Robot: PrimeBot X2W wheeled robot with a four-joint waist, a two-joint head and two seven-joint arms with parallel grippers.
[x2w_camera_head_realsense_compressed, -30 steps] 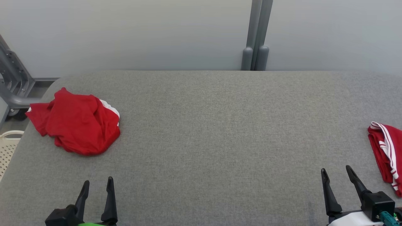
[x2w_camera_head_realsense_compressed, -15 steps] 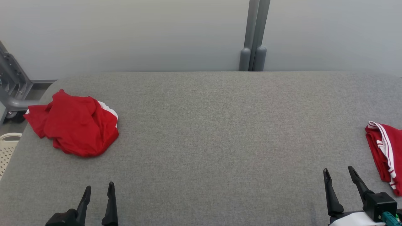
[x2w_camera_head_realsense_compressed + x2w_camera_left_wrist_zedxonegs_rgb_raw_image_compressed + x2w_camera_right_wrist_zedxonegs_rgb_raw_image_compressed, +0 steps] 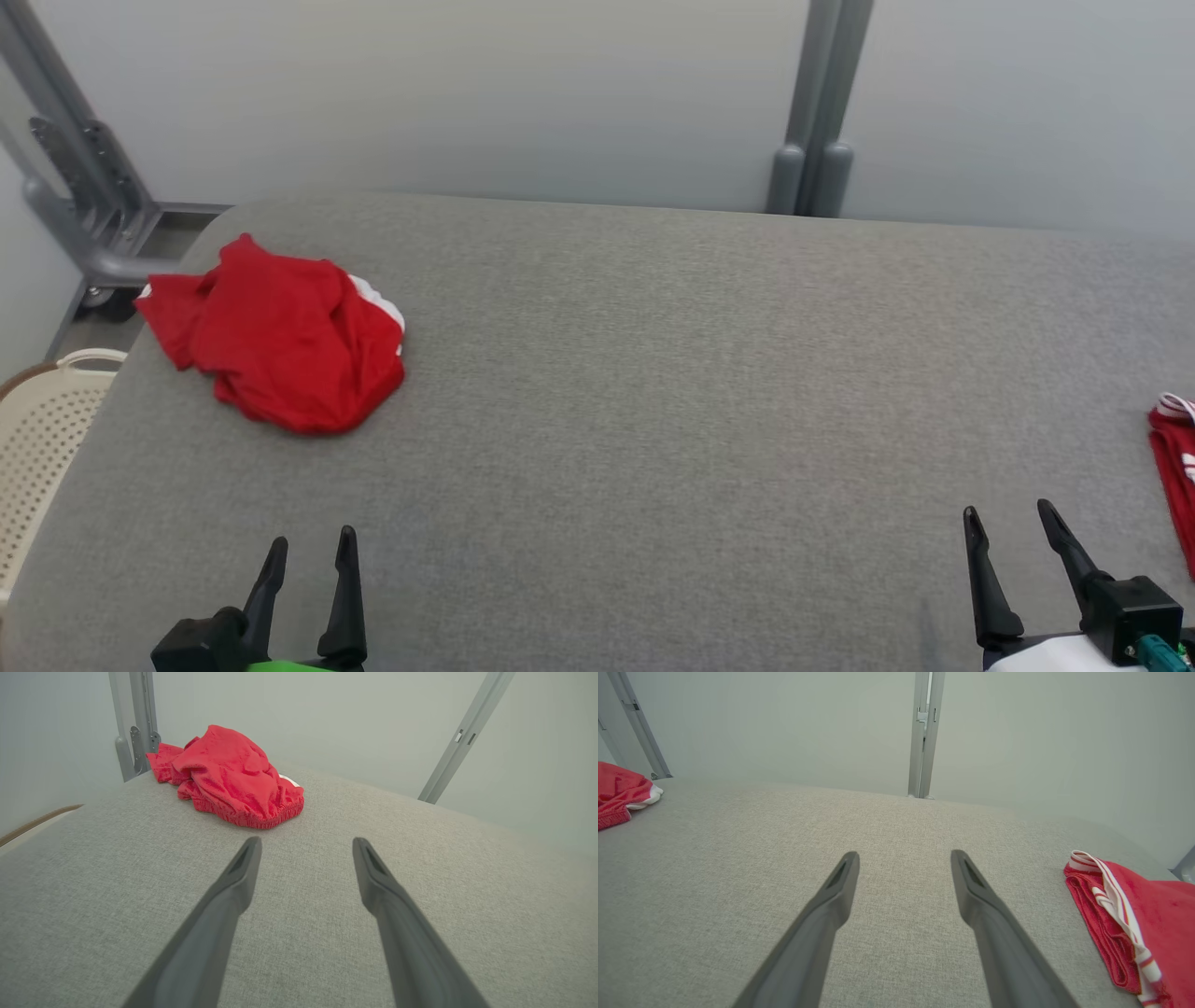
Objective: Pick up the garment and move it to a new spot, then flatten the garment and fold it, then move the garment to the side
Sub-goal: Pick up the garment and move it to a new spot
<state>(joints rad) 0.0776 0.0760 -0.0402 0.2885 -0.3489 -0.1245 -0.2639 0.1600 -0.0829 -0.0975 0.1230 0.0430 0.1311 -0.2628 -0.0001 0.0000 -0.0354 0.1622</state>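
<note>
We see the crumpled red garment point(image 3: 280, 341) lying at the far left of the grey padded table point(image 3: 653, 373), a sliver of white trim showing at its right side, ahead of our left gripper point(image 3: 313, 537) and well apart from it. That gripper and our right gripper point(image 3: 1007, 509) hover over bare cloth, fingers spread wide, holding nothing. A second red garment point(image 3: 1174, 457) with white stripes lies folded at the table's right edge. A cream perforated basket point(image 3: 42, 439) stands beside the table's left edge.

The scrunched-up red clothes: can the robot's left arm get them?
Probably yes. The open left gripper points roughly toward the red garment, with only bare grey tabletop between them.
</note>
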